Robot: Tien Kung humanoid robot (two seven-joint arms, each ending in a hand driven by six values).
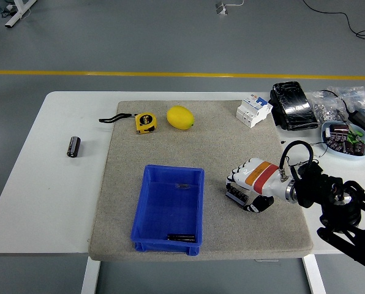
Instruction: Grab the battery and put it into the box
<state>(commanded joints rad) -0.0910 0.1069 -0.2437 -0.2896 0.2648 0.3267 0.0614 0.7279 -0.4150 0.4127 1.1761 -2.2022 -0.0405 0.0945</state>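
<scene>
Grey flooring with a yellow stripe runs behind a white bench (41, 202) that carries a coarse beige felt mat (231, 147). Nearest the front edge on that mat sits a rectangular blue plastic box (169, 209), open-topped, with a dark rod-like piece lying at its near wall and a smaller one near its far wall. Just right of the box, with a strip of bare mat between, the right hand (248, 187), white-shelled with orange and red bands at the wrist, lies low over the mat with its fingers curled down around a small dark ribbed battery (235, 195), which shows beneath them, touching or almost touching the mat. Further back stand a glossy yellow lemon (180, 117) and, beside it, a yellow tape measure (146, 122) with a black strap. Off the mat at left lies a black cylindrical capacitor (74, 146). At the far right are a white circuit breaker (254, 109), a shiny black wrapped block (293, 105), clear bags of small parts and a pale blue dish (345, 138) of components.
</scene>
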